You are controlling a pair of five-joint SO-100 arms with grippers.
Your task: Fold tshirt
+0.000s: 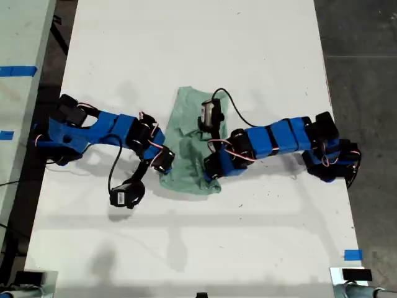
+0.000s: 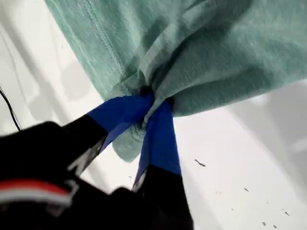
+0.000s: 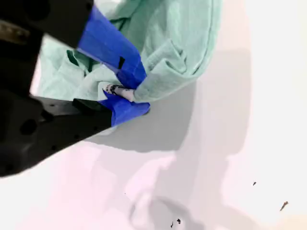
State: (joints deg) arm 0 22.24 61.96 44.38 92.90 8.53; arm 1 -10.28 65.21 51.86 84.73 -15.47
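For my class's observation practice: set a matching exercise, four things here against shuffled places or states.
1. tshirt
2. table
3. blue tape piece
4. my first gripper

a. shut on cloth
b. near the exterior view's lower right corner
c. crumpled, pale green
d. white, under everything

Pairs: 1-c, 2-d, 3-b, 4-a

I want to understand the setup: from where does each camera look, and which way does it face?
Exterior view: overhead, looking straight down on the white table, both blue arms and the tshirt between them.
First wrist view: rides on my first claw, looking along its blue fingers, pinching bunched cloth.
Second wrist view: rides on my second claw, also shut on a fold.
All three share the tshirt and table.
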